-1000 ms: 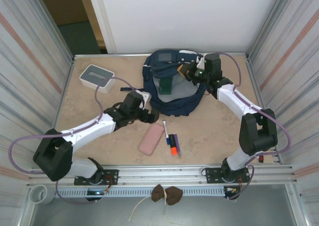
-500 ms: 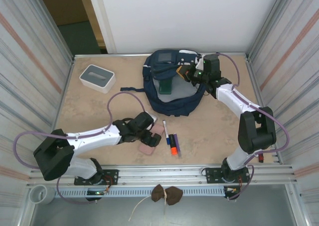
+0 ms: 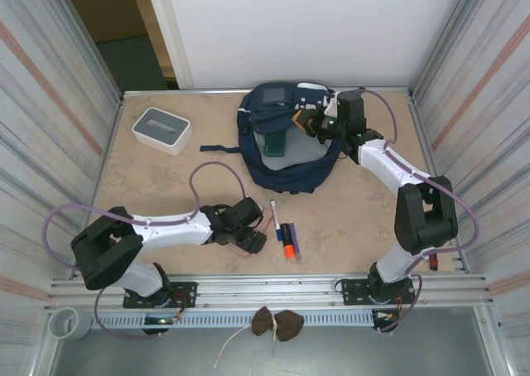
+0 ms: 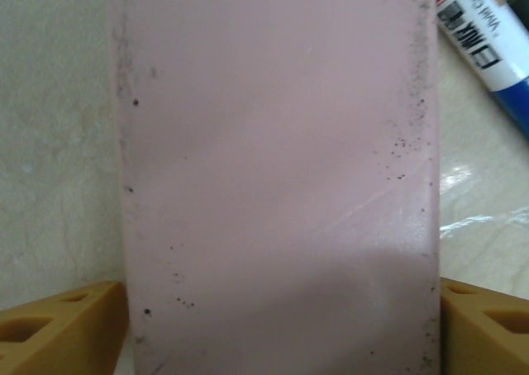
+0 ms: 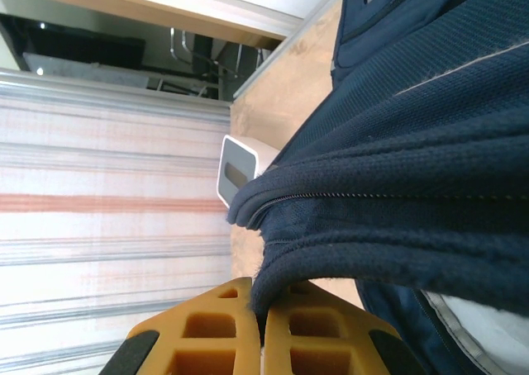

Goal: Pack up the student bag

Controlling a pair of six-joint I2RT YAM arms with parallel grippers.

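The student bag (image 3: 291,167) lies open at the back middle of the table, navy with a grey square. My right gripper (image 3: 309,118) is shut on the rim of its opening (image 5: 273,284) and holds the fabric up. A dark green item (image 3: 276,142) sits inside the bag. A pink case (image 4: 277,168) lies flat on the table near the front. My left gripper (image 3: 251,232) is down over it, one yellow finger (image 4: 62,329) against each long side. Most of the case is hidden under that gripper in the top view.
Markers lie just right of the case: a white and blue one (image 3: 275,219) (image 4: 483,40), an orange one (image 3: 287,245) and a purple one (image 3: 295,242). A small white-and-grey box (image 3: 161,130) stands at the back left. Striped curtains close in both sides.
My left arm swung from beside the bag toward the front and came down over the pink case, its fingers closing in on the sides. The right gripper kept its hold on the bag.
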